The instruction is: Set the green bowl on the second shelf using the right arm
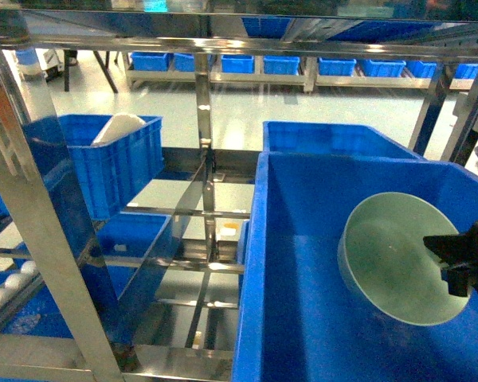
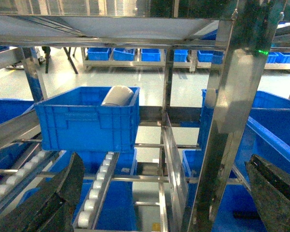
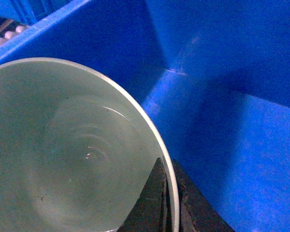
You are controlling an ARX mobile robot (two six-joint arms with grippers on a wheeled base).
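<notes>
The right gripper [image 1: 460, 267] is pinching the rim of the green bowl [image 1: 398, 259], one finger inside and one outside. The bowl is tipping up inside the big blue crate [image 1: 319, 302] on the steel shelf [image 1: 199, 263]. The left gripper [image 2: 164, 198] is spreading its fingers wide, holding nothing. A small crate [image 1: 115, 163] farther back is holding a white dish [image 1: 119, 127]. No writing is showing anywhere.

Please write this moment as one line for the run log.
right gripper: shut on green bowl rim | bowl: tilted, inside blue crate | left gripper: open, empty
</notes>
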